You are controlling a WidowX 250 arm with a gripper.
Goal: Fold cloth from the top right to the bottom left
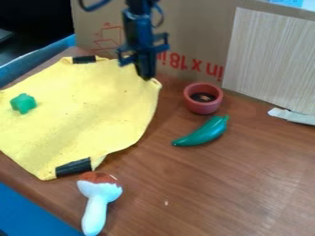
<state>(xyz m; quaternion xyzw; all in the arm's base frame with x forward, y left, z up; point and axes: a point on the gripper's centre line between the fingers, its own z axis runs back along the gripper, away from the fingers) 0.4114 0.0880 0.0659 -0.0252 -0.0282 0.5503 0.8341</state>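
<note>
Yellow cloth point(86, 110), gripper at far right corner

The fingers point(146, 70) are at its edge, though whether they grip it, I cannot tell. Spread on the surface's point(227, 184) left, it should handle light and floppy; the green toy point(23, 103) may tumble.

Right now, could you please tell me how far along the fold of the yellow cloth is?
The tool is at the top right corner of the yellow cloth, so the approach looks done. Whether it grips that corner, I cannot tell. The fold itself seems left to do: the cloth lies spread out, the green toy uncovered on its left part, and the corner has yet to go to the bottom left.
</note>
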